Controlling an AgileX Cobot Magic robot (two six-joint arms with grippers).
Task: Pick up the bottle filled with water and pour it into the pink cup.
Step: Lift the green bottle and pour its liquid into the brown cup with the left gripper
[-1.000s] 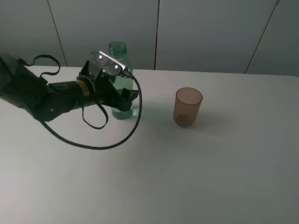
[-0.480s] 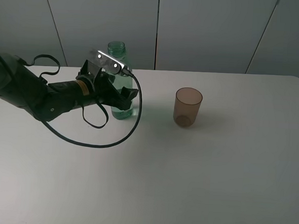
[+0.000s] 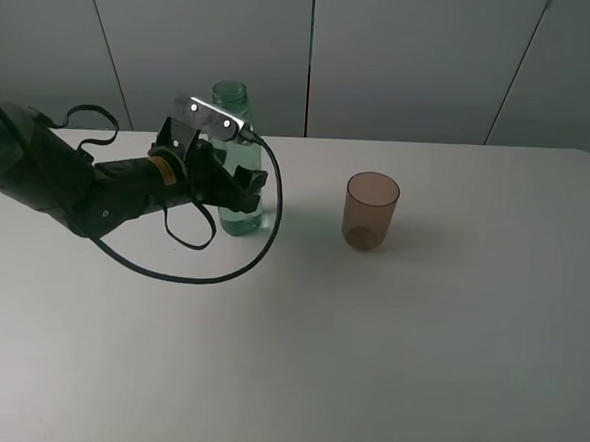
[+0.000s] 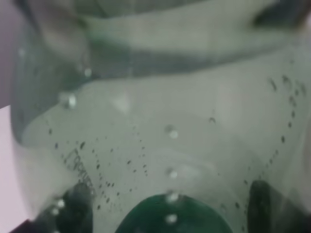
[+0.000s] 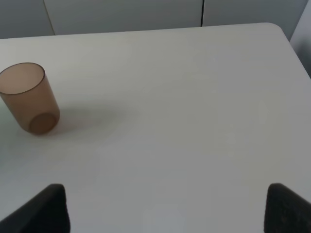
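Note:
The green-tinted see-through bottle (image 3: 231,101) stands upright on the white table (image 3: 418,339) at the back left, capless. My left gripper (image 3: 245,190) reaches in from the left, its fingers on both sides of the bottle's lower body, closed on it. The left wrist view is filled by the bottle (image 4: 165,121), with bubbles and water inside. The brownish-pink cup (image 3: 371,213) stands upright to the right of the bottle, apart from it. It also shows in the right wrist view (image 5: 29,99). My right gripper (image 5: 167,206) is open and empty, well away from the cup.
A black cable (image 3: 211,276) loops from the left arm down onto the table in front of the bottle. Grey wall panels (image 3: 405,57) stand behind the table's back edge. The table's right corner (image 5: 279,29) shows in the right wrist view.
The left gripper has shifted slightly back and left at the bottle, and the bottle's neck has moved a touch left with it. The cup has not moved.

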